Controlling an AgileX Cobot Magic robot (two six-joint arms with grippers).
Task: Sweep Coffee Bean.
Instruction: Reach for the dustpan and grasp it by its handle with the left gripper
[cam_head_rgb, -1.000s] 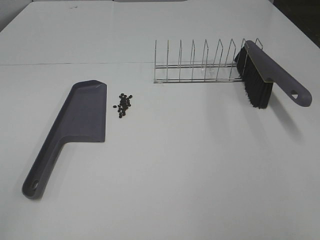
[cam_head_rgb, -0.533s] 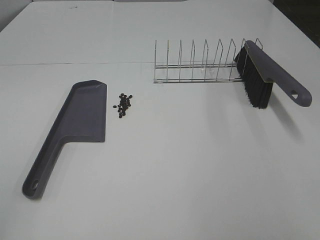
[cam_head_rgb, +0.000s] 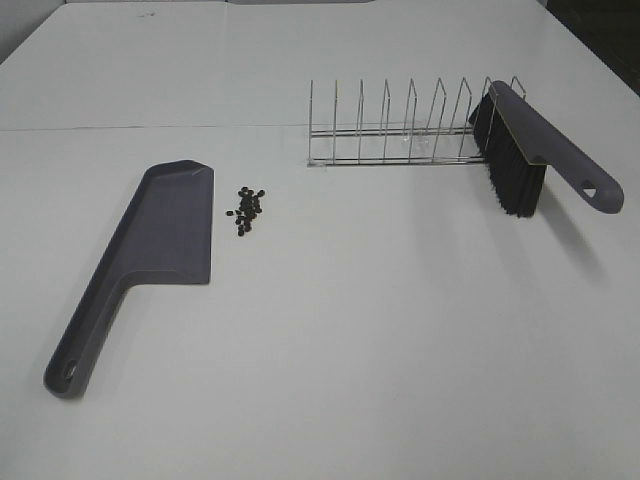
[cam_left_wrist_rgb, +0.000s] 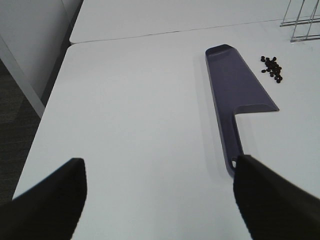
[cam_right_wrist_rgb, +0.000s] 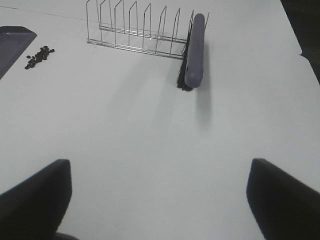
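White surface (cam_head_rgb: 400, 330) all round, plain and matte. Closest in, the left pincer (cam_left_wrist_rgb: 159, 200) is spread wide with nothing between its fingers, hanging above the surface short of the dustpan's handle. Same deal with the right pincer (cam_right_wrist_rgb: 159, 197): wide apart, holding nothing, well back from the brush. Next out is the grey dustpan (cam_head_rgb: 165, 225), lying flat on the left with its handle pointing toward the near edge. Just beside its right-hand lip sit the coffee beans (cam_head_rgb: 248, 210), a tight little dark pile, near the pan but not in it. Farthest back is a wire rack (cam_head_rgb: 390, 130), and a grey brush (cam_head_rgb: 530, 150) with black bristles props against its right end. Looks like the bristles hang clear of the surface, but hard to say.
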